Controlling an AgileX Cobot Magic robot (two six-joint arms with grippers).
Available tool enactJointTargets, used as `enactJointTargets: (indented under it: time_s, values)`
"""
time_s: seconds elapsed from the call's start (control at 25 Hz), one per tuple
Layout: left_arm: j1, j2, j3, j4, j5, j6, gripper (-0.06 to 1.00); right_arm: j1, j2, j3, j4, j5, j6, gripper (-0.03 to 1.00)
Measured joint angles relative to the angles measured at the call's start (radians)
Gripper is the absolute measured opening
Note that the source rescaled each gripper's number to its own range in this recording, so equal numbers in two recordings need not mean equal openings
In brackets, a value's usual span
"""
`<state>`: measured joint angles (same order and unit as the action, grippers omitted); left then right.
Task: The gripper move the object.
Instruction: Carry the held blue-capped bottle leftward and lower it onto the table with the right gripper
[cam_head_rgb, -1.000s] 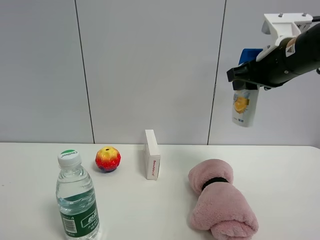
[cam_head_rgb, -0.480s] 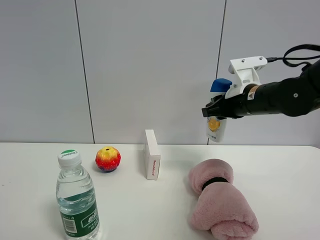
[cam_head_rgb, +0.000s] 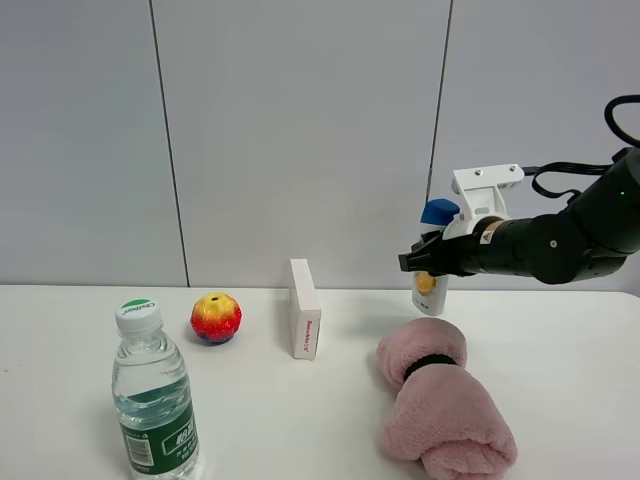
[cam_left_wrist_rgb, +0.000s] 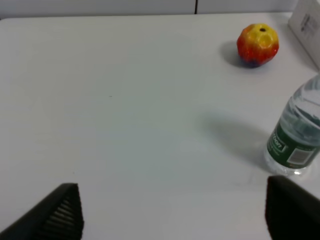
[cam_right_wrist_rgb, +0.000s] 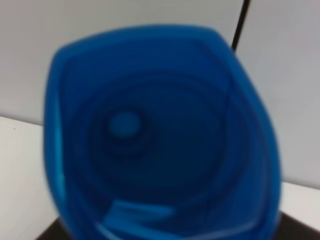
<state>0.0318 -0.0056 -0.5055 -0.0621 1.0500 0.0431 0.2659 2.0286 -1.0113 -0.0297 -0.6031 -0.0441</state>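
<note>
The white shampoo bottle (cam_head_rgb: 429, 294) with its blue cap (cam_head_rgb: 438, 212) hangs upright in my right gripper (cam_head_rgb: 424, 263), which is shut on its upper body. The bottle's base is at or just above the table, behind the pink towel roll (cam_head_rgb: 440, 400). In the right wrist view the blue cap (cam_right_wrist_rgb: 160, 130) fills the frame, blurred, and hides the fingers. My left gripper (cam_left_wrist_rgb: 175, 220) is open and empty over bare table, with its two black fingertips (cam_left_wrist_rgb: 60, 215) wide apart. It is out of the exterior high view.
A clear water bottle with a green label (cam_head_rgb: 153, 400) stands front left and also shows in the left wrist view (cam_left_wrist_rgb: 295, 135). A red-yellow ball (cam_head_rgb: 216, 318) and a small white box (cam_head_rgb: 303, 322) stand mid-table. The white table (cam_head_rgb: 300, 420) meets a grey panel wall.
My right arm has come down and to the left with the shampoo bottle, from high at the upper right to low behind the pink towel. Nothing else moved.
</note>
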Motion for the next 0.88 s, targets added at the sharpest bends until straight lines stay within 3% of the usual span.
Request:
enactJointTargets:
  time_s: [0.28,0.44,0.88]
  values:
    - [0.000,0.000,0.000,0.000,0.000,0.000,1.00,0.001,0.037,-0.024,0.030,-0.052,0.059,0.00]
    - [0.000,0.000,0.000,0.000,0.000,0.000,1.00,0.001,0.051,-0.041,-0.012,-0.049,0.126,0.00]
    - [0.000,0.000,0.000,0.000,0.000,0.000,1.00,0.016,0.110,-0.045,-0.046,-0.064,0.132,0.00]
